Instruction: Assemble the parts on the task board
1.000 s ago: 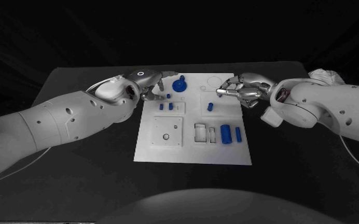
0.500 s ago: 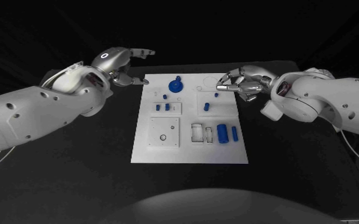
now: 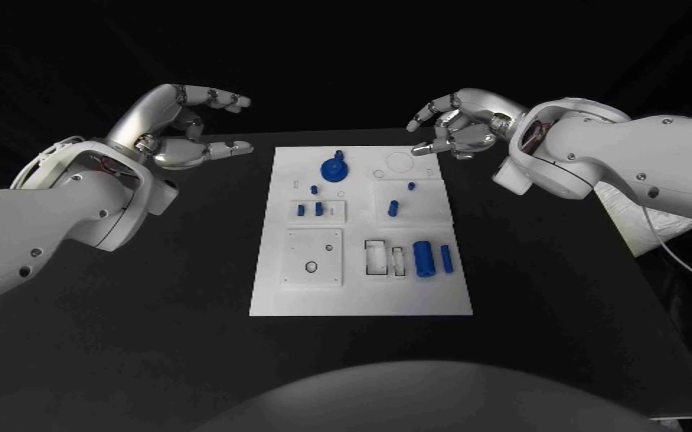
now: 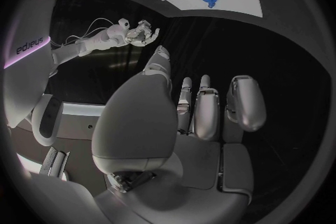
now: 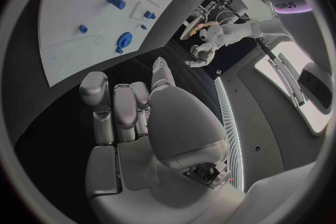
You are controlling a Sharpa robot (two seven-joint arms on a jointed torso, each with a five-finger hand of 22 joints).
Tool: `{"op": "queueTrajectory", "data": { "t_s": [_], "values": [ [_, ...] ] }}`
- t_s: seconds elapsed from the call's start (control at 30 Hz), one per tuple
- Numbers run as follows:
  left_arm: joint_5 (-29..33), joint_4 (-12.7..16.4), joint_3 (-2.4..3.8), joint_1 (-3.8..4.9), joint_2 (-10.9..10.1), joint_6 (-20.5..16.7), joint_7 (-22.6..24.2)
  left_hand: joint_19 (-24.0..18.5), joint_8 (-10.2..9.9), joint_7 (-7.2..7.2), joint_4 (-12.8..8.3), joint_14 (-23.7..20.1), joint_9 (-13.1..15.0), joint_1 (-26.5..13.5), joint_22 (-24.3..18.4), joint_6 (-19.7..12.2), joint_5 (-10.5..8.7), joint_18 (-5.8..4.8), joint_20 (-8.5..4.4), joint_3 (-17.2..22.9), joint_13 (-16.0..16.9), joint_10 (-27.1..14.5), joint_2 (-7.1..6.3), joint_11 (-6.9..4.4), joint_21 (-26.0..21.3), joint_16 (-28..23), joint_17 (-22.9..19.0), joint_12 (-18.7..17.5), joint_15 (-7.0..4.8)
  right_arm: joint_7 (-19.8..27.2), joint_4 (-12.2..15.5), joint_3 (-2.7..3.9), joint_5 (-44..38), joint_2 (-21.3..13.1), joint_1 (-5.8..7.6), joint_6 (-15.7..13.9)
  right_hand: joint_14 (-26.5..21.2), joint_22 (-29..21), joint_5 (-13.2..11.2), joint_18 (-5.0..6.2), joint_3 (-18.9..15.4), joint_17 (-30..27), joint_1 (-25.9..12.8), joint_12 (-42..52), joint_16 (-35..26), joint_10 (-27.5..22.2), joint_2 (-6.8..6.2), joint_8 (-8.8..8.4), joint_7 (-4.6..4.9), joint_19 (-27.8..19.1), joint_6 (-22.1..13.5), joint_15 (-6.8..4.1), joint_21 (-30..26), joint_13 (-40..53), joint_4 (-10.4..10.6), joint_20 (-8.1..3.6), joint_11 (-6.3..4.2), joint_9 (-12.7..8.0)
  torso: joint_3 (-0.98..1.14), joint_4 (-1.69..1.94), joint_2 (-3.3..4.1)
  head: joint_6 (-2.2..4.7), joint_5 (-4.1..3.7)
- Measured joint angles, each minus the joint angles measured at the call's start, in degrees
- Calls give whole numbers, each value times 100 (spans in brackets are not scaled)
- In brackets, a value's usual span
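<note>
- White rectangular task board (image 3: 361,292): lies flat mid-counter on the black counter (image 3: 130,332), between my two arms.
- Small blue plastic parts: round knobbed disc (image 3: 335,167) at the board's far end; short pegs (image 3: 309,208) in a small recess behind a square plate; fat cylinder (image 3: 424,258) and slimmer bar (image 3: 447,258) near the right edge, beside open rectangular slots.
- Left silver many-fingered hand (image 3: 180,132): raised off the board's far left corner, fingers apart, holding nothing.
- Right silver many-fingered hand (image 3: 454,127): raised off the far right corner, fingers loosely curled but apart, nothing in them.
- Step in hand, my judgement: pick a part. I would bring the right hand down onto the fat cylinder, pinch it across its width, keep it level, then seat it in the neighbouring slot.
- Change from a second ago: the left hand was low over the board's far end; it has lifted and drawn outward. The right hand, already raised, has moved only a little. Parts look unmoved.
</note>
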Motion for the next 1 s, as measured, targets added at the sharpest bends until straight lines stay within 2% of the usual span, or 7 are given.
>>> {"op": "queueTrajectory", "data": {
  "t_s": [0.13, 0.27, 0.33, 0.47, 0.63, 0.8, 1.0],
  "values": [
    [438, 150, -93, 4, -109, 9, 224, 4, 16, 176, -15, 0, -14, 54, 0, 176, 10, 0, -4, 94, 148, 510, 230, -4, 13, 80, 75, 464, 0, -62, -135, -2, -579, 29, -66, -37, 99, 0, 228, 0, 123, 30, 98, 205, 31, 155, -51, -33, -71, 207, 33, -60, 93, -10, -78, -61, 155, -58, -28, 99, -23, 0, -63],
    [852, 260, -201, 2, -166, 25, 402, 24, 28, 281, -25, -22, -31, 132, 0, 322, 180, 1, -24, 104, 315, 701, 308, -8, 72, 113, 84, 863, -22, -117, -270, -4, -1088, 87, -155, -76, 390, 0, 544, 1, 206, 292, 109, 899, 328, 249, -50, -33, -113, 544, 145, -94, 416, -129, -32, -113, 250, -77, -54, 168, -26, 0, -125],
    [1019, 305, -260, -3, -188, 37, 471, 24, 29, 339, -30, -22, -39, 173, 0, 381, 259, 0, -24, 109, 409, 701, 349, -8, 115, 130, 108, 1064, -22, -143, -347, -3, -1302, 124, -218, -94, 527, 2, 568, -96, 240, 323, 109, 1199, 510, 251, -50, 25, -110, 729, 220, -93, 623, -410, 3, -134, 251, -55, -66, 197, -25, 0, -158],
    [1289, 372, -336, -20, -213, 70, 582, 45, 28, 368, -30, -22, -57, 236, -1, 451, 327, 0, -4, 109, 583, 701, 412, -8, 144, 179, 132, 1404, -22, -192, -499, -2, -1662, 173, -355, -118, 676, 4, 418, -96, 287, 326, 76, 1749, 845, 262, -18, 151, -130, 974, 281, -94, 909, -963, 71, -161, 262, 44, -82, 240, -10, 0, -231],
    [1474, 422, -375, -48, -229, 121, 670, 66, 6, 389, -30, -22, -68, 310, -1, 472, 504, 0, -23, 109, 792, 679, 485, -31, 144, 191, 137, 1796, -22, -234, -663, -4, -1936, 198, -532, -126, 743, 4, 393, -183, 342, 325, -104, 2127, 1184, 325, -66, 221, -130, 1157, 281, -142, 1157, -1053, 189, -149, 297, 145, -85, 280, 9, 0, -300],
    [1581, 435, -393, -66, -266, 171, 715, 66, 5, 462, -7, -43, -67, 519, -1, 610, 871, 0, -23, 132, 1224, 598, 492, -128, 144, 191, 66, 2473, -43, -208, -807, -2, -2078, 254, -711, -156, 756, 4, 1479, -229, 608, 325, -178, 2546, 1405, 969, -178, 367, -120, 1253, 374, -153, 1351, -996, 182, -158, 223, 295, -79, 293, 23, 0, -338],
    [1642, 449, -403, -82, -285, 219, 740, 66, 5, 419, -29, -43, -67, 584, -1, 707, 1001, 0, -23, 171, 1453, 403, 502, -152, 144, 191, 59, 2809, -43, -70, -935, -6, -2152, 326, -909, -270, 775, 3, 1633, -272, 992, 325, -95, 2502, 1560, 1250, -396, 471, -101, 1353, 167, -135, 1480, -998, 169, -147, 221, 498, -93, 290, 19, 0, -363]
  ]
}}
